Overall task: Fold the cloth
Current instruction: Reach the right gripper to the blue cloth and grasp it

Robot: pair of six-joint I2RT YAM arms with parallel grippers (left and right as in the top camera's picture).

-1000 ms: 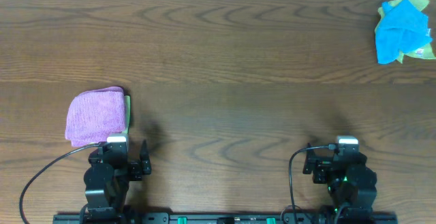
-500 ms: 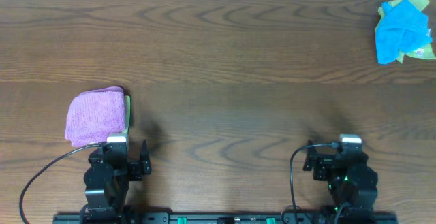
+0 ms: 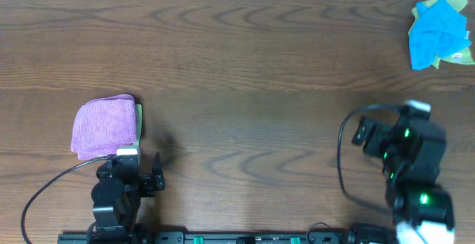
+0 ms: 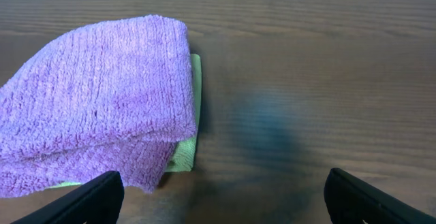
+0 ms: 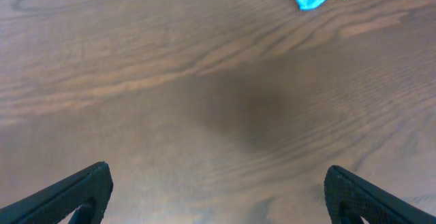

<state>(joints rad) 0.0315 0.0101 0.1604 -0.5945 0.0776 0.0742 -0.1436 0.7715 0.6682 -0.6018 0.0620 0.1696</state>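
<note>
The cloth (image 3: 436,30) lies crumpled in the far right corner of the desk (image 3: 245,58). It is heaped on a lime-green cloth (image 3: 456,60), whose edges peek out from under it. My right jaws and my left jaws both stand released and wide, grasping nothing. The right jaws hang over bare wood, well short of the blue heap, which shows only at the top edge of the right wrist view. The left jaws sit near the pink-purple cloth (image 3: 104,127), which is not my concern.

The step in hand, as I judge it, is the reach with my right arm (image 3: 404,144). To do it well, I should come down on a free blue corner or edge, not the middle of the bunch. I should pinch only the blue layer, so the green one beneath does not come along. Then I would draw it toward the open middle of the desk, where both arms can reach, and spread it flat before any fold. The fuzzy pile may cling to the green cloth, so it seems wise to lift slowly and check that they part.
</note>
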